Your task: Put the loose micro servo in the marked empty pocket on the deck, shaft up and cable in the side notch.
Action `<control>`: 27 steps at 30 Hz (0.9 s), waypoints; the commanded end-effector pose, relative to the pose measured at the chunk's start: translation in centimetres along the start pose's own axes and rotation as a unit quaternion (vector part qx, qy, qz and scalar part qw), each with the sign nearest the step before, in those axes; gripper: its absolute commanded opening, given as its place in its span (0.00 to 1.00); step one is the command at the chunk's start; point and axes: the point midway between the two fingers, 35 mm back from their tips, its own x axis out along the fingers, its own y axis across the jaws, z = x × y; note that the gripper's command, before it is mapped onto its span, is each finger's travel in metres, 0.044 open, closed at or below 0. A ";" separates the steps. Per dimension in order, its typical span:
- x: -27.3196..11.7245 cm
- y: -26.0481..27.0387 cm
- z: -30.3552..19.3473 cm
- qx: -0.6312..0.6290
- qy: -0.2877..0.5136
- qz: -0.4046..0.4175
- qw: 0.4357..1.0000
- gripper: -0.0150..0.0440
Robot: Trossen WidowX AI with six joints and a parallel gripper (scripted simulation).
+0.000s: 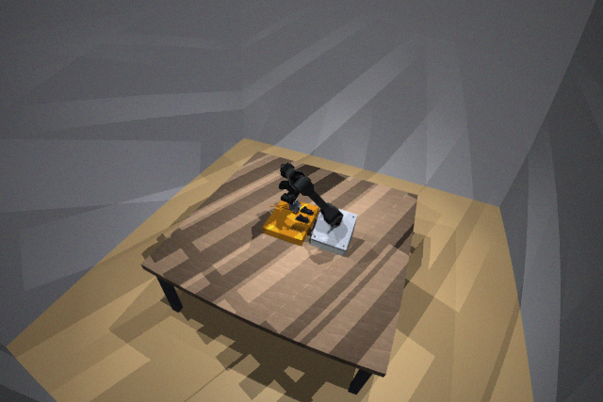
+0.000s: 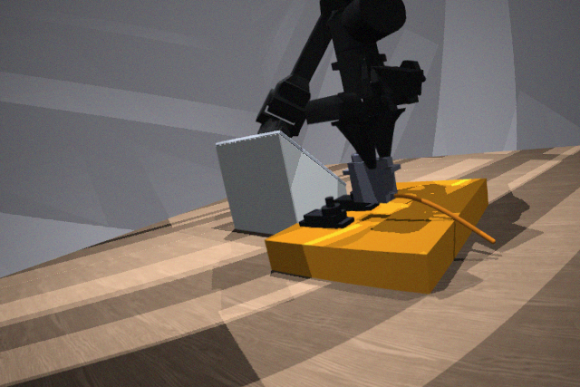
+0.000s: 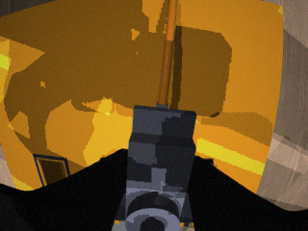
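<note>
My gripper (image 1: 293, 201) (image 2: 378, 162) (image 3: 159, 161) is shut on the grey-blue micro servo (image 1: 295, 206) (image 2: 372, 181) (image 3: 164, 124). The servo is upright, a little above the orange deck (image 1: 277, 229) (image 2: 365, 266) (image 3: 252, 72), with its output shaft (image 3: 152, 222) toward the wrist camera. Its orange cable (image 2: 449, 215) (image 3: 166, 72) runs out from one end and past the deck's edge. A dark-outlined pocket (image 3: 50, 157) shows at lower left in the wrist view, beside the left finger and away from the servo. Part of it is hidden by that finger.
Two black servos (image 1: 302, 218) (image 2: 327, 217) sit on the deck near the held servo; the farther one is partly hidden in the exterior view. A pale block (image 1: 334, 243) (image 2: 253, 186) stands beside the deck, under the arm's base. Both are on the wooden table (image 1: 272, 281) (image 2: 140, 326).
</note>
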 end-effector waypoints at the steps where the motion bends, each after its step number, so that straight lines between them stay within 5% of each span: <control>1: -0.4 0.1 -0.1 -0.005 -0.005 -0.006 1.000 0.25; 27: -0.3 0.5 -1.7 -0.005 -0.004 -0.006 1.000 0.25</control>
